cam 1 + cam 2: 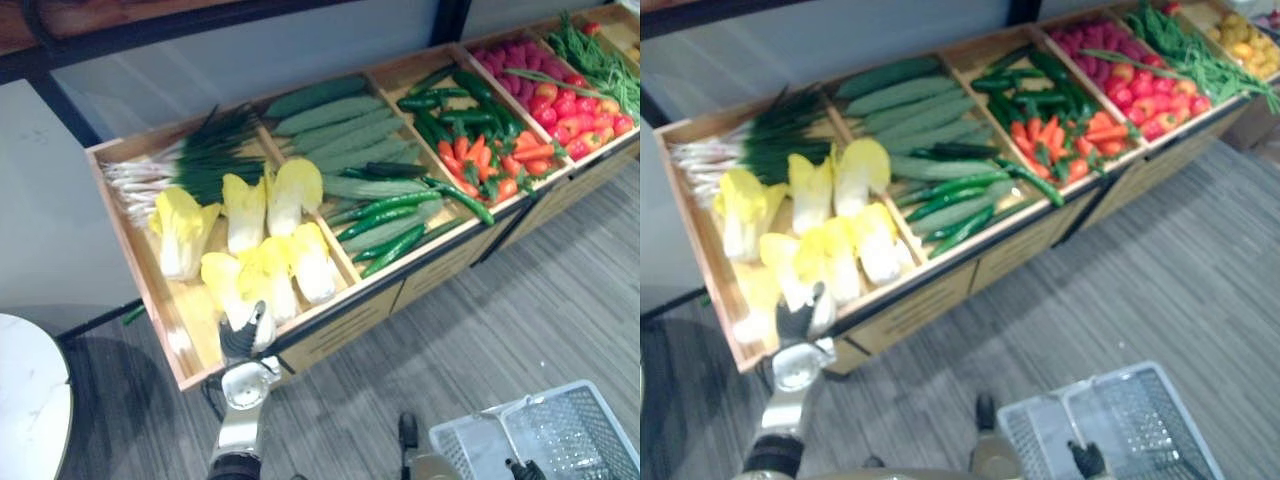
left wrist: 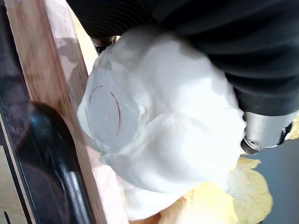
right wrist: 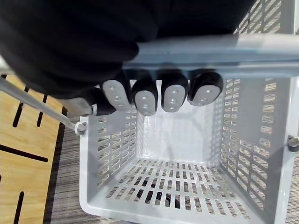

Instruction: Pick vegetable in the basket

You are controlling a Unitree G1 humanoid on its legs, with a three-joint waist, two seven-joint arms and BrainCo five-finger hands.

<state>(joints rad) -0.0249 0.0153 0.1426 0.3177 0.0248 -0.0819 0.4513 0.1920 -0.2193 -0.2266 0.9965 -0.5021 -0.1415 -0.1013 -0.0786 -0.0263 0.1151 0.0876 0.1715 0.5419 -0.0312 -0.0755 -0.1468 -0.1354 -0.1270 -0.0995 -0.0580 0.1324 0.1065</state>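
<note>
Closest to me, at 5 o'clock in the head view, is the pale grey slotted plastic basket (image 1: 470,450), hanging above the grey striped floor (image 1: 520,320). My right hand (image 3: 70,42) carries it: the dark-tipped fingers (image 3: 173,95) curl over its grey bar handle (image 3: 219,51).

At 7 o'clock my left hand (image 1: 247,332) sits at the front edge of the long wooden display crate (image 1: 190,375), in its leftmost compartment. The palm is against a white-based, yellow-leaved cabbage head (image 2: 163,121), whose cut stem end faces the wrist camera. The fingers are hidden behind the cabbage, so I cannot tell whether they grip it. The cabbage is well apart from the basket.

More yellow cabbages (image 1: 270,200) lie beyond it. Towards 1 o'clock the next compartments hold dark green cucumbers (image 1: 340,130), orange carrots (image 1: 480,160) and red vegetables (image 1: 570,105).
</note>
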